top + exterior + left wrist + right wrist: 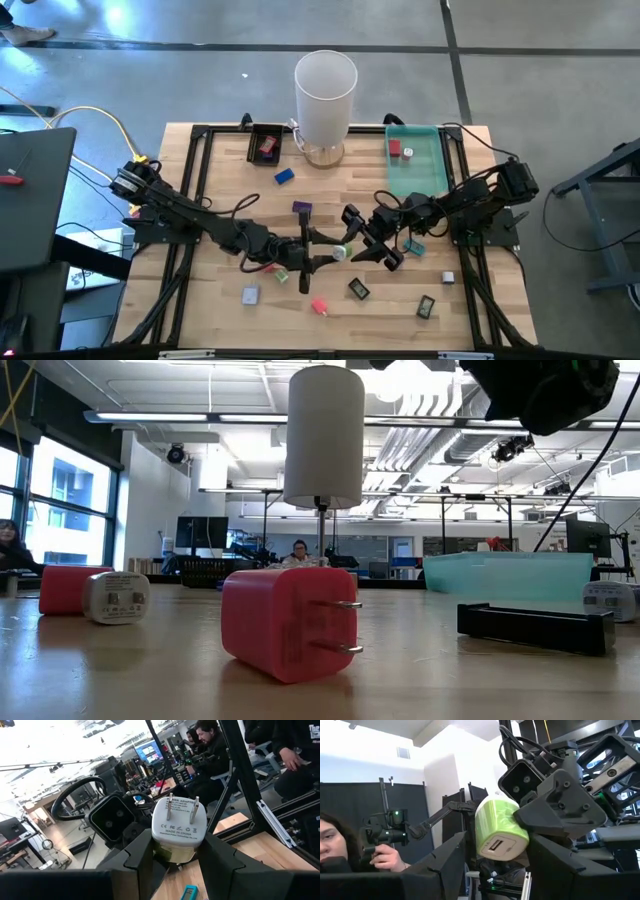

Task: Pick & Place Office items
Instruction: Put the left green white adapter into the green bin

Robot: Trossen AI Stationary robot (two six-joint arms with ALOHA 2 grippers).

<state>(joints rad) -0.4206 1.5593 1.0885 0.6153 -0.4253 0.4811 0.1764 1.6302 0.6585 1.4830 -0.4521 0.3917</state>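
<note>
Meeting mid-tabletop (400,300), left end effector (335,252) clenches a charger (341,252); right end effector (372,240) is spread around it (handover?). Three items in trays, most remain.

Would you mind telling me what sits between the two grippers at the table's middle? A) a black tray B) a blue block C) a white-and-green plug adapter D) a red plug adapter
C: the white-and-green plug adapter sits between the left gripper's fingers, and the right wrist view shows its green body between the right gripper's fingers too.
</note>
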